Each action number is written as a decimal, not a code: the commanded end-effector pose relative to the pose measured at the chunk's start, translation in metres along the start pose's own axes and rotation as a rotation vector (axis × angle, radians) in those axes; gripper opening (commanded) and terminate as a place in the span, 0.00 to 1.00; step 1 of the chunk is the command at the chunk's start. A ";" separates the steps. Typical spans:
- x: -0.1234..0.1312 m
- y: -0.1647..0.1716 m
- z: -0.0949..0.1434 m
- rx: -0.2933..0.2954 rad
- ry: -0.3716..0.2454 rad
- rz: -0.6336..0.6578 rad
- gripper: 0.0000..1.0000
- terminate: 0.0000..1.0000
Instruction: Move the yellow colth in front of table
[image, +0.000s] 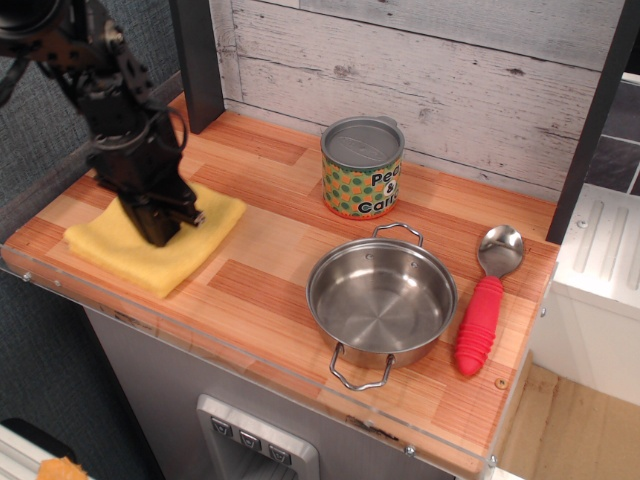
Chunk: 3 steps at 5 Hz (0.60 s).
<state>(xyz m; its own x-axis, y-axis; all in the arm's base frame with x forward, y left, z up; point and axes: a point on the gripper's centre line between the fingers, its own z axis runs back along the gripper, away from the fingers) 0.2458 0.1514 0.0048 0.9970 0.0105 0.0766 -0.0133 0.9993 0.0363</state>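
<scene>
A folded yellow cloth lies flat at the front left of the wooden plank table, close to its clear plastic rim. My black gripper points straight down and presses onto the middle of the cloth. Its fingertips are sunk against the fabric, and the body hides whether the jaws are closed on it.
A green and orange patterned tin can stands at the back middle. A steel pot with two handles sits right of centre. A spoon with a red handle lies at the right edge. A dark post rises at the back left.
</scene>
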 end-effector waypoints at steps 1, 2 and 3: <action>-0.029 0.002 -0.008 -0.007 0.082 0.067 0.00 0.00; -0.031 0.005 -0.006 -0.004 0.082 0.082 0.00 0.00; -0.030 0.010 0.003 -0.008 0.056 0.090 0.00 0.00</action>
<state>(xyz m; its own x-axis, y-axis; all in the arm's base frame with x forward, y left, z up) 0.2240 0.1583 0.0070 0.9952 0.0862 0.0462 -0.0876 0.9957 0.0303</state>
